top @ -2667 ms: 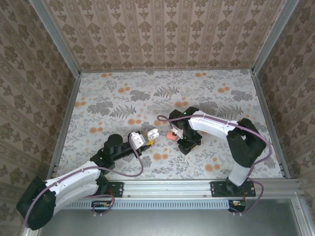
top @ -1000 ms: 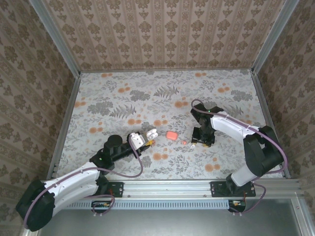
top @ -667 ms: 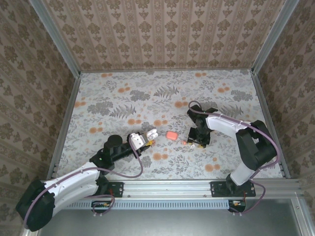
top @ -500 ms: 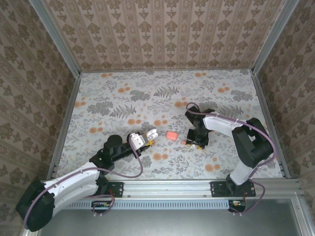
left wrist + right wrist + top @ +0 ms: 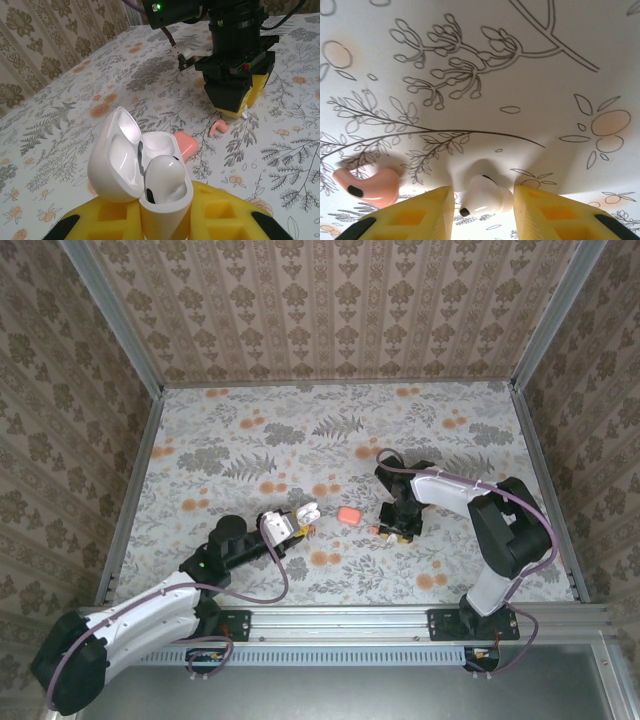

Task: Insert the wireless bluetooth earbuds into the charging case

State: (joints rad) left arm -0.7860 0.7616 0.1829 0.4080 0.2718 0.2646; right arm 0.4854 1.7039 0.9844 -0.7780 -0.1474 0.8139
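Observation:
My left gripper (image 5: 290, 523) (image 5: 162, 220) is shut on the white charging case (image 5: 145, 165) (image 5: 305, 512) and holds it upright with the lid open. One white earbud (image 5: 165, 175) sits in its near socket; the far socket is empty. My right gripper (image 5: 398, 530) (image 5: 483, 200) (image 5: 235, 107) points down at the table. Its yellow fingers (image 5: 420, 215) stand on either side of a white earbud (image 5: 482, 196) lying on the cloth, with thin gaps showing. A pinkish earbud (image 5: 367, 186) (image 5: 218, 128) lies just left of those fingers.
A closed pinkish case (image 5: 348, 515) (image 5: 185, 144) lies on the flowered tablecloth (image 5: 300, 440) between the two grippers. Patterned walls with metal rails (image 5: 130, 500) enclose the table on three sides.
The right arm turned its wrist and came down over the earbuds beside the pinkish case, and its fingers drew closer together. The left arm and the white case stayed put.

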